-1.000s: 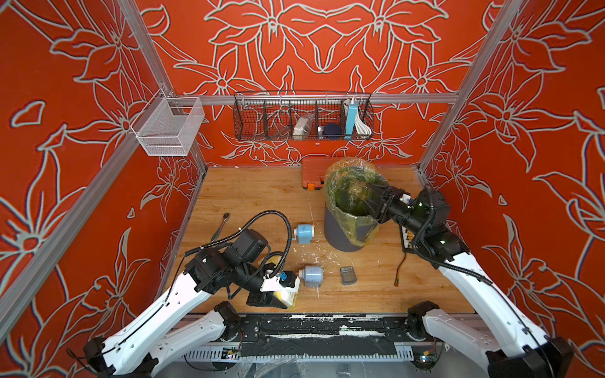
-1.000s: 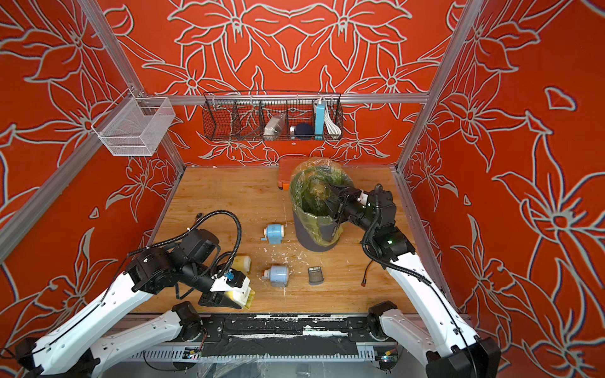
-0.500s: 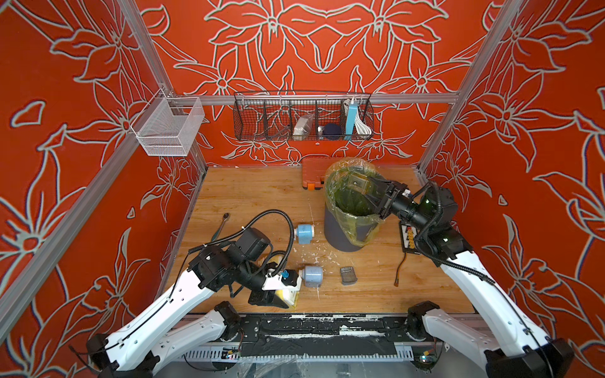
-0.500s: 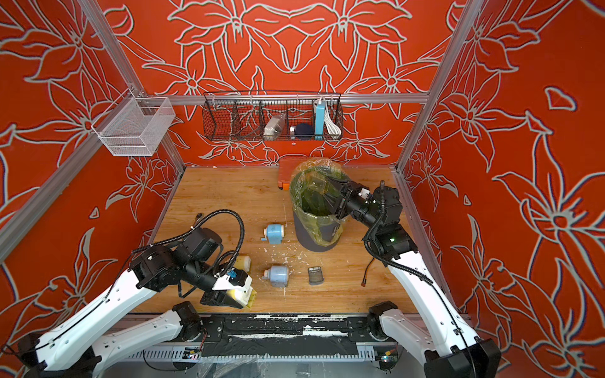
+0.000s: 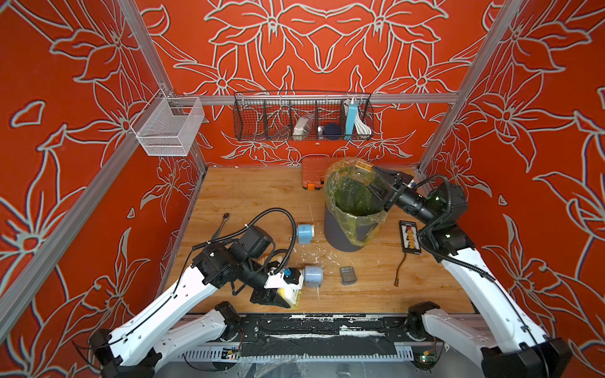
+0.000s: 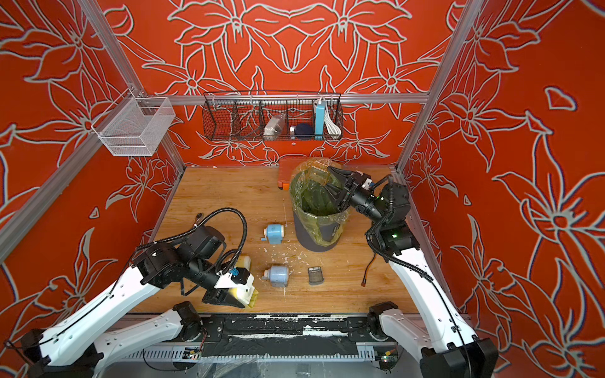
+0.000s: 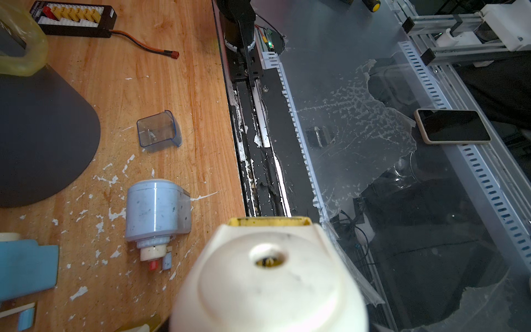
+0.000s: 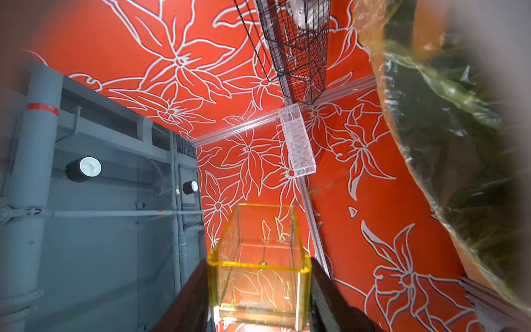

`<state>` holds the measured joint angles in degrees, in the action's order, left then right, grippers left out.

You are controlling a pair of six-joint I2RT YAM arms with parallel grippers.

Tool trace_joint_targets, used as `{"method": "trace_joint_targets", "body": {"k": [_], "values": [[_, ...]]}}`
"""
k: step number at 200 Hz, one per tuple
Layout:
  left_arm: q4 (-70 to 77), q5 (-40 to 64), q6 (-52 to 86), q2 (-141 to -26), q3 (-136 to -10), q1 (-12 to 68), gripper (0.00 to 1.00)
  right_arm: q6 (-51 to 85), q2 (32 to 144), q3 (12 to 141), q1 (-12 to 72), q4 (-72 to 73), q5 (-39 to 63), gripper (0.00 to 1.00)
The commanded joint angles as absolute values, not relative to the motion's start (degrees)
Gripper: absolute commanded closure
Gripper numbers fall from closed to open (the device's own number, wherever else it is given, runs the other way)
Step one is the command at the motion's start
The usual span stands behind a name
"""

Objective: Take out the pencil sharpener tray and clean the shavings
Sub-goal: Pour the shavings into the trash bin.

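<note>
1. Clamped in right claw [image 5: 374,179]: clear yellow tray [image 8: 260,258], pinched on both long sides, up over far rim of bin [image 5: 340,234].
2. Lining bin: yellow-green bag [image 5: 358,225], folded out over rim.
3. Clamped in left claw [image 5: 284,293]: cream sharpener [image 7: 267,281], yellow at one end, at front edge of desk [image 5: 255,189]. Cannot tell whether resting on desk or lifted.
4. Scattered on desk: shavings [image 7: 113,214], whitish flecks and slivers, thickest between bin and blue sharpeners, some more along black front rail.
5. Lying on its side just beside left claw: blue sharpener [image 5: 312,276].
6. Nearer bin, on left arm's side of it: second blue sharpener [image 5: 304,234], also on its side.
7. On desk in front of bin, apart from other things: small clear tray [image 5: 348,275].
8. On right arm's side of bin: black charger board [image 5: 409,237] with cable.
9. Near left wall: wrench [image 5: 223,222].
</note>
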<state>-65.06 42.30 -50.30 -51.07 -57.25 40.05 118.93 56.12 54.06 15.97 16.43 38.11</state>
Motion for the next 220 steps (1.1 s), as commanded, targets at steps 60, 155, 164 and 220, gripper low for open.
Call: {"method": "trace_joint_targets", "body": {"k": [60,155,164,220], "values": [[-68.52,38.91,-55.86,-54.66,-64.56,39.96,1.00,120.69,52.79,51.19,16.69,14.93,40.70,1.00],[-65.91,23.72,-64.83,-58.46,-67.17,38.94,1.00,138.69,38.27,38.51,15.93,7.29,25.57,1.00],[-66.45,23.32,-65.73,-59.48,-68.19,37.93,1.00,136.41,40.42,41.06,16.00,11.22,28.55,1.00],[-64.96,23.94,-68.31,-64.53,-72.68,31.68,1.00,109.85,50.56,53.97,14.18,13.19,43.29,1.00]]}}
